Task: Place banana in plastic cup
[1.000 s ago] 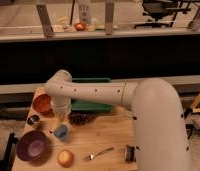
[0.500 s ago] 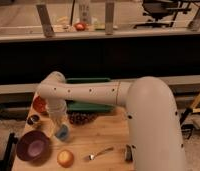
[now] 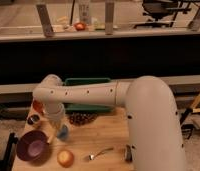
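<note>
**Arm low over the cup, banana out of sight**

Over at the table's (image 3: 100, 137) left side, the arm (image 3: 83, 94) reaches across and turns down, and the gripper (image 3: 54, 134) hangs at the end of the wrist, just left of the cup (image 3: 63, 132) and close above the wood. The wrist blocks the view, so whether it carries anything cannot be told. The cup shows as a blue-grey patch peeking out at the wrist's right edge, between the purple bowl (image 3: 33, 147) and the dark pile (image 3: 82, 118) by the green tray (image 3: 88, 81). No banana is visible anywhere on the table; most likely it is at the gripper, hidden behind the wrist.

As for handling: a banana is light, soft under the skin, easily bruised, and slightly slick. Best taken across its middle with a gentle squeeze. Being longer than the cup is wide, it would have to go in end first and stand leaning on the rim, and a light cup could tip. An orange (image 3: 65, 158) and a fork (image 3: 99, 153) lie nearer the front edge, well clear.
</note>
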